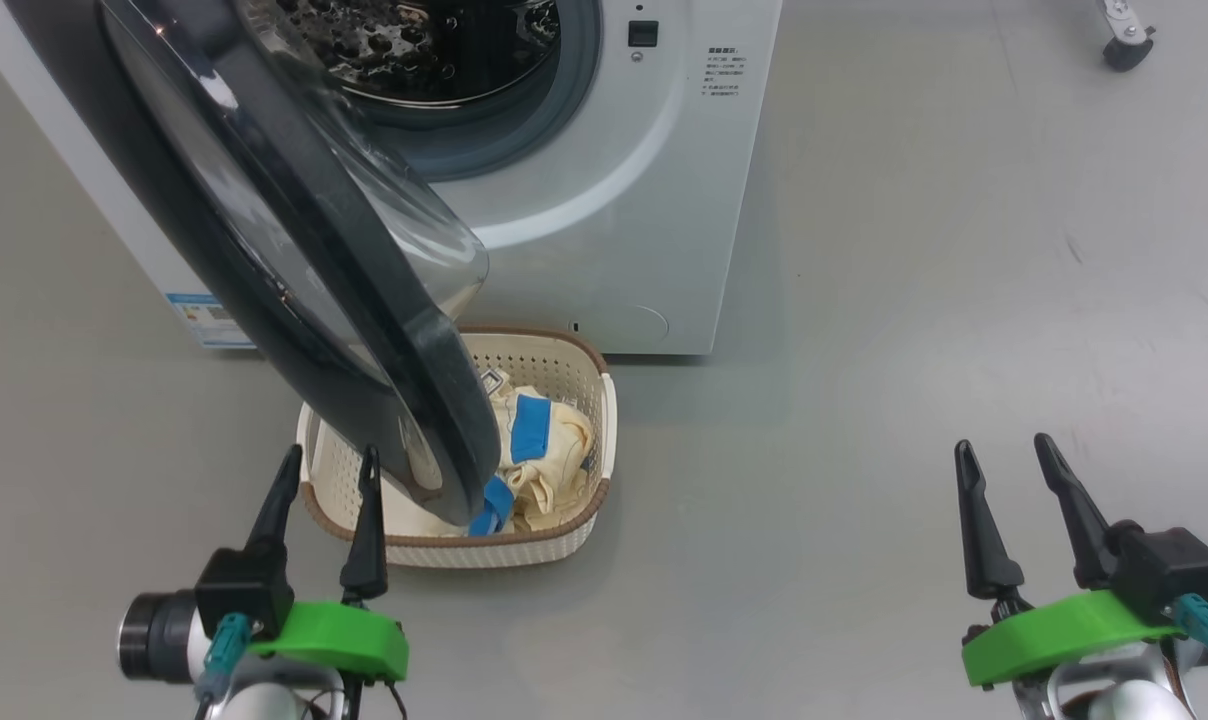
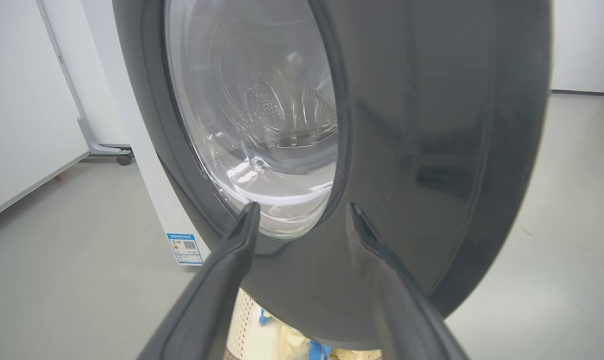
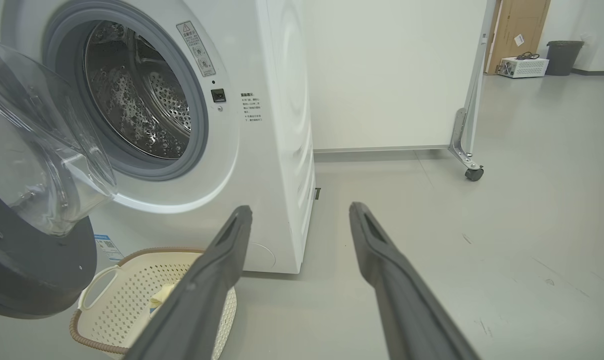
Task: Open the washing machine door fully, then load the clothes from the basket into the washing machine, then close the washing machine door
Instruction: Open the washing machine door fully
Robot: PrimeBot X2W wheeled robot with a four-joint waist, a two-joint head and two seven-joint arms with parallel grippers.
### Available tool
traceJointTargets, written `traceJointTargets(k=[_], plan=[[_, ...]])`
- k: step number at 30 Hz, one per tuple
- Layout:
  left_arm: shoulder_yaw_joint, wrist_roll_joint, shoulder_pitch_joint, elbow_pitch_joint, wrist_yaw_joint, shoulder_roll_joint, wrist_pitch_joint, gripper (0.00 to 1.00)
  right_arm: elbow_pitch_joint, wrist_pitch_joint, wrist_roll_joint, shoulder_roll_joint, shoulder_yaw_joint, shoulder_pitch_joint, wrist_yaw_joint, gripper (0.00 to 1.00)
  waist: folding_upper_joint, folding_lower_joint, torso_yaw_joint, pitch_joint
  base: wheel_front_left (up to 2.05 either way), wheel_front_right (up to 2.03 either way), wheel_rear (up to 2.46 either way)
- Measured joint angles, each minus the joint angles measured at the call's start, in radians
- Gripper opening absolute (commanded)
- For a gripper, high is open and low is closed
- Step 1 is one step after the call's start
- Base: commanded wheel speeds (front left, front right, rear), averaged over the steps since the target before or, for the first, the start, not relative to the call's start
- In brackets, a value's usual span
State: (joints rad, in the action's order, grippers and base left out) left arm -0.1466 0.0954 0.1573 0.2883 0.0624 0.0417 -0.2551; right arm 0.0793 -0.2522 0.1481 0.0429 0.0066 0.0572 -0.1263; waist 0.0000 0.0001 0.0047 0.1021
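While the washing machine door (image 1: 294, 250) stands swung out from the left side of the washing machine (image 1: 604, 200), your room on that side is tight. In the head view the door's black lower rim crosses the left part of the basket (image 1: 574, 365). The basket sits on the floor (image 1: 864, 400) just before the machine's front bottom edge. The clothes (image 1: 554, 450) lie inside the basket toward its right wall, partly hidden behind the door rim. The mouth of the drum (image 3: 142, 100) is uncovered, and in the right wrist view the door's glass bowl bulges in front of its left edge. To the right of the machine and basket you have a broad stretch of bare floor. Further back on that side a white wheeled panel (image 3: 382, 75) stands beside the machine, its caster (image 3: 474, 173) on the floor.

Your left gripper (image 1: 330, 452) is at the basket's near left corner, fingers spread apart and holding nothing. Its right fingertip sits right at the door's lower rim. In the left wrist view both fingers point at the door's dark outer face, and you cannot tell whether either one touches it. Your right gripper (image 1: 1003, 442) hovers over bare floor, well apart to the right of the basket. Its fingers are likewise wide apart and empty, pointing past the machine's right front corner.
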Motion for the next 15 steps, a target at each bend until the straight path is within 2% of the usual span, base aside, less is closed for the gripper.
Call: traceJointTargets(k=[1, 2, 3, 10, 15], plan=[[0.000, 0.000, 0.000, 0.001, 0.000, 0.000, 0.000, 0.54, 0.000, 0.000, 0.000, 0.000, 0.000, 0.000, 0.000, 1.00, 0.0000, 0.0000, 0.000, 0.000, 0.00, 0.00, 0.00], [0.000, 0.000, 0.000, 0.003, 0.002, 0.000, 0.000, 0.21, 0.000, 0.000, 0.000, 0.000, 0.000, 0.000, 0.000, 1.00, 0.0000, -0.0001, -0.001, 0.001, 0.00, 0.00, 0.00], [0.000, 0.000, 0.000, 0.005, 0.004, 0.000, 0.000, 0.00, 0.000, 0.000, 0.000, 0.000, 0.000, 0.000, 0.000, 1.00, 0.0000, -0.0001, -0.001, 0.001, 0.00, 0.00, 0.00], [0.006, 0.000, 0.003, 0.016, 0.008, 0.002, 0.000, 0.00, 0.000, 0.000, 0.000, 0.000, -0.001, 0.000, 0.000, 1.00, 0.0000, 0.0000, 0.000, 0.006, 0.00, 0.00, 0.00], [0.035, -0.010, 0.017, -0.006, -0.014, 0.012, 0.000, 0.00, 0.002, 0.000, 0.000, 0.000, -0.005, 0.000, 0.000, 1.00, 0.0000, -0.0001, 0.001, 0.010, 0.00, 0.00, 0.00]])
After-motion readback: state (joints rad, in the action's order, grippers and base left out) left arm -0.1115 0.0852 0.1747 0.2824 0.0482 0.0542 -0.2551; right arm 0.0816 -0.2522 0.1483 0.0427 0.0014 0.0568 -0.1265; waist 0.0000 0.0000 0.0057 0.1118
